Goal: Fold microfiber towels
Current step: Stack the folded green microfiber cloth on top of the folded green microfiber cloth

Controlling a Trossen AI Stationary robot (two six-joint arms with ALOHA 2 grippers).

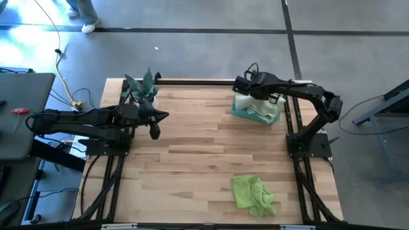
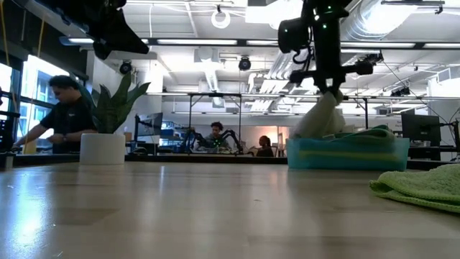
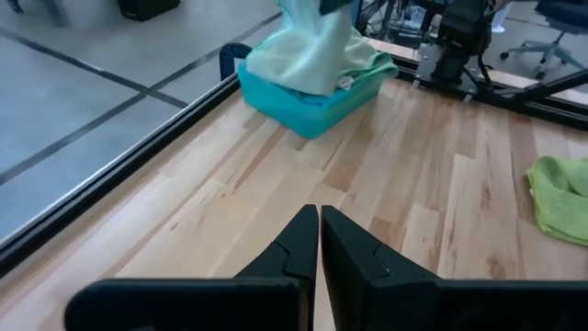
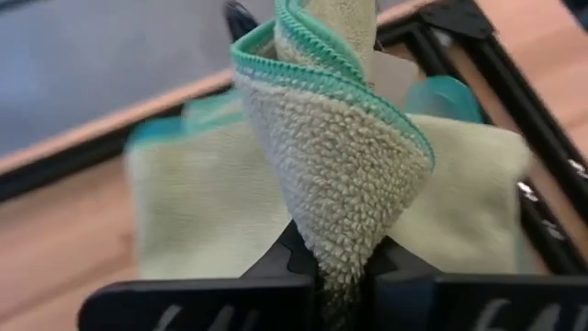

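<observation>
From above, the right gripper (image 1: pixel 257 96) sat over the teal bin (image 1: pixel 246 115) at the table's far right; its wrist view showed the jaws pinched on a pale sage towel (image 4: pixel 335 165), lifted from the pile. The left gripper (image 3: pixel 319 241), fingers closed and empty, hovered near the plant (image 1: pixel 142 86). A lime towel (image 1: pixel 253 195) lay crumpled at the near edge

A grey concrete floor (image 1: pixel 192 54) with dark seams surrounds the wood table (image 1: pixel 192 160). Beyond the table, an open workshop shows white ceiling ducts (image 2: pixel 374 21), strip lights (image 2: pixel 187 42) and a bright window (image 2: pixel 32 93) at one side. People (image 2: pixel 215 137) sit at distant benches. A yellow cable (image 1: pixel 64 76) trails across the floor.
</observation>
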